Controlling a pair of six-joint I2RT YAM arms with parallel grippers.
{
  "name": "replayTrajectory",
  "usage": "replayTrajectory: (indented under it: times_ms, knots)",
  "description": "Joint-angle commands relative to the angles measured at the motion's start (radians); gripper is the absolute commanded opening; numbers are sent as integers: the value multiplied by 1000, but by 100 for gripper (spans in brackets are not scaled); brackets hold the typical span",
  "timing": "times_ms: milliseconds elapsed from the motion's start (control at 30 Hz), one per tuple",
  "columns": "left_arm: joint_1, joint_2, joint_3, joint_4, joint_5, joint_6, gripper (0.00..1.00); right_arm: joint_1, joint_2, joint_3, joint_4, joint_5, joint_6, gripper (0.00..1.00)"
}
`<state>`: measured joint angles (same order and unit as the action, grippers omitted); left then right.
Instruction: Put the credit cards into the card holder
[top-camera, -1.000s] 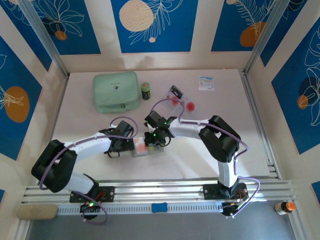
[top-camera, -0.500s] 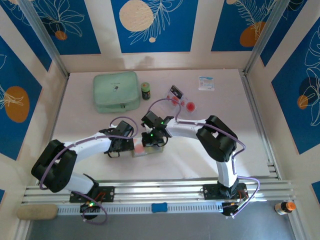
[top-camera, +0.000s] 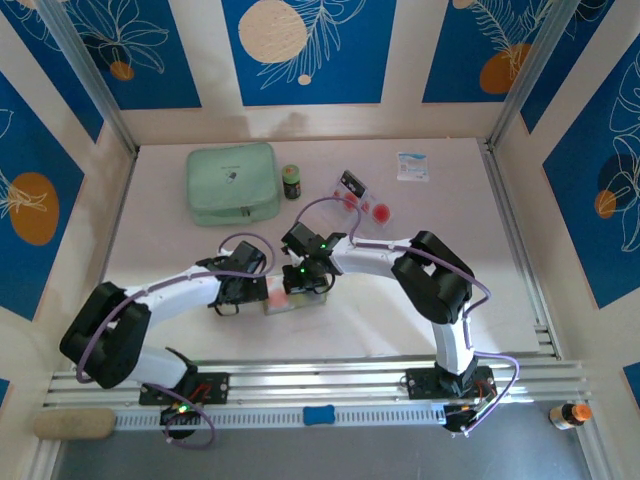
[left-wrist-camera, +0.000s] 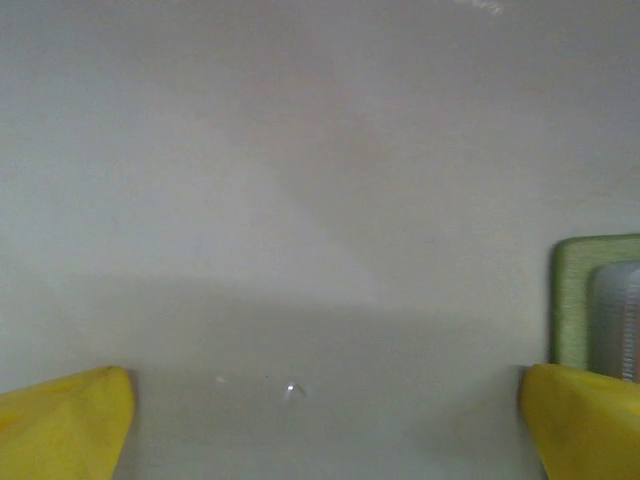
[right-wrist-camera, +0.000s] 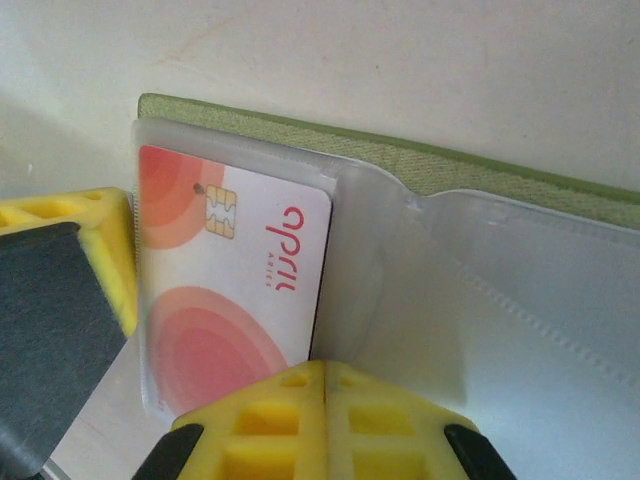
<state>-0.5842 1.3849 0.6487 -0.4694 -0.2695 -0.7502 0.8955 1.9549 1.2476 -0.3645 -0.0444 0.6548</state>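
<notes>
The olive-green card holder (right-wrist-camera: 420, 165) lies open on the table (top-camera: 400, 310), its clear sleeves (right-wrist-camera: 520, 330) facing up. One credit card (right-wrist-camera: 240, 270), white with red circles and a chip, sits inside the left sleeve. My right gripper (right-wrist-camera: 325, 375) is shut, its joined tips resting on the sleeve at the card's inner edge. In the top view it (top-camera: 293, 287) hovers over the card holder (top-camera: 297, 304). My left gripper (left-wrist-camera: 320, 420) is open over bare table just left of the card holder (left-wrist-camera: 570, 300). Two more credit cards (top-camera: 381, 211) lie at the back.
A mint-green zip case (top-camera: 232, 182) and a small dark jar (top-camera: 291, 181) stand at the back left. The spare cards rest on a clear plastic tray (top-camera: 362, 196). A white packet (top-camera: 412, 166) lies at the back right. One of the left gripper's fingers (right-wrist-camera: 60, 270) sits beside the holder's left edge.
My right gripper has shifted slightly left over the card holder, but the card's red patch has not moved. The left arm has stayed put.
</notes>
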Motion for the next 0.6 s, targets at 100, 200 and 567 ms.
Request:
replayTrajectory:
  times_ms: [100, 200, 567]
  knots:
    - [34, -99, 4, -40, -2, 8, 100, -23, -88, -42, -13, -11, 6, 0]
    - [38, -109, -3, -33, 4, 6, 100, -29, -105, -52, -12, -8, 6, 0]
    - [41, -150, -25, 138, 125, 37, 100, -86, -184, -143, 5, 7, 3, 0]
